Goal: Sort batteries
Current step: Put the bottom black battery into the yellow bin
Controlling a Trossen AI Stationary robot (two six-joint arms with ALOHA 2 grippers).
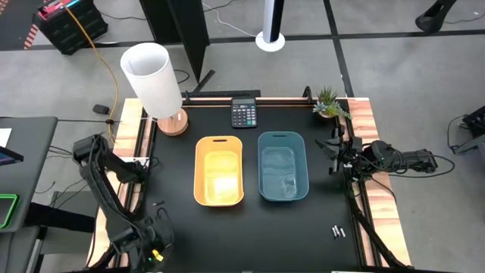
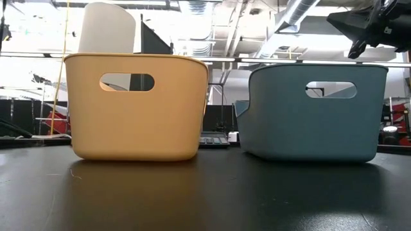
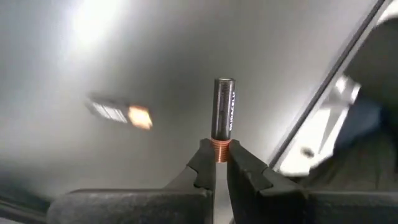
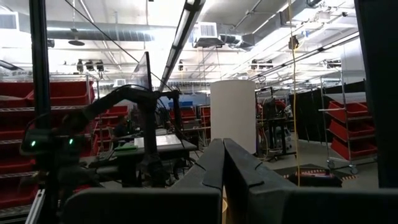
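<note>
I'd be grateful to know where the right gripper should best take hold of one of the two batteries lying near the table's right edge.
Probably from straight above, at mid-length, fingers closing across the width: the batteries are slim cylinders lying flat and close together, so the outer one seems easier.

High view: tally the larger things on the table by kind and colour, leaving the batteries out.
Yellow bin: 1
Blue bin: 1
Calculator: 1
Lamp: 1
Potted plant: 1
Total: 5

Yellow bin (image 1: 219, 171) and blue bin (image 1: 283, 167) sit side by side mid-table. Behind them, a black calculator (image 1: 243, 113), white lamp (image 1: 154, 81) and small plant (image 1: 328, 101).
</note>
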